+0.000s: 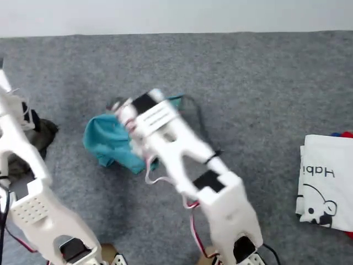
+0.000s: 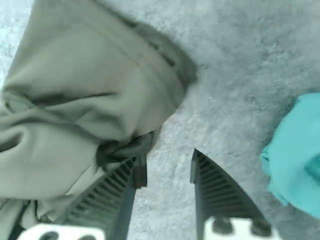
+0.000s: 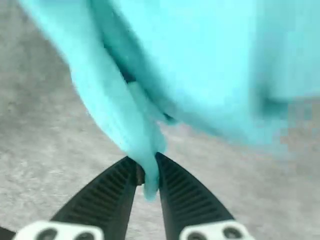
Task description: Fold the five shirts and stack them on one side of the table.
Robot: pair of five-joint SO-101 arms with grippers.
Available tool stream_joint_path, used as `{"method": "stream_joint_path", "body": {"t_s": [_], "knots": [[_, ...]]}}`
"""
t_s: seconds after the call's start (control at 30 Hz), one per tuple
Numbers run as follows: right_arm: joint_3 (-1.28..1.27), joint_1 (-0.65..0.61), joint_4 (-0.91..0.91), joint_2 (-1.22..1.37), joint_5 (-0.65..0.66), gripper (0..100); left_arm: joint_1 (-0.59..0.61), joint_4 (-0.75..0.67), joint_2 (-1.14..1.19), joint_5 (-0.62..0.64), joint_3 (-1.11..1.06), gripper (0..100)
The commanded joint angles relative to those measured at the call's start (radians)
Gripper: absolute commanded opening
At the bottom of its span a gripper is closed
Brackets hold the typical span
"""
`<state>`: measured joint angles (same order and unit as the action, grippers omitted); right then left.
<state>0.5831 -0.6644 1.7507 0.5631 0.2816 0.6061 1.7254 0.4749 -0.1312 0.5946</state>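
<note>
**Right gripper pinching the teal shirt, left one idling by the olive one**

High view: the teal shirt (image 1: 110, 144) is lying bunched mid-table. The right arm (image 1: 182, 149) is stretching over it and covering its far part. A stack of folded shirts (image 1: 326, 187), white on top, is sitting well to the teal shirt's right. An olive shirt (image 1: 45, 135) is lying to its left, partly behind the left arm (image 1: 27, 165).

Left wrist view: the left gripper (image 2: 168, 161) is hanging with jaws parted and nothing between them. One finger is hanging above the olive shirt.

Right wrist view: the right gripper (image 3: 147, 169) is squeezing a thin fold of the teal shirt, jaws nearly together.

The cloth probably needs spreading flat first, so a low, slow pull should be keeping that slim pinch from slipping. Whether hem or sleeve is being held is hard to tell. The stack is running off the frame, so its count is staying unknown.
</note>
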Motion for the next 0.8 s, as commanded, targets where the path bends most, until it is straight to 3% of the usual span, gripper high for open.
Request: {"method": "stream_joint_path", "body": {"t_s": [0.0,0.43,0.63,0.77], "knots": [[0.044,0.108,0.044,-0.147,0.031,0.9,-0.075,0.029,-0.018,0.003,0.054,15],[0.048,0.542,0.008,-0.274,0.041,0.9,-0.457,0.029,-0.018,0.003,0.05,15],[0.048,0.633,0.007,-0.278,0.06,0.9,-0.578,0.031,-0.018,0.003,0.042,15],[0.048,0.704,-0.047,-0.259,0.06,0.9,-0.631,0.031,-0.02,-0.077,-0.045,15]]}}
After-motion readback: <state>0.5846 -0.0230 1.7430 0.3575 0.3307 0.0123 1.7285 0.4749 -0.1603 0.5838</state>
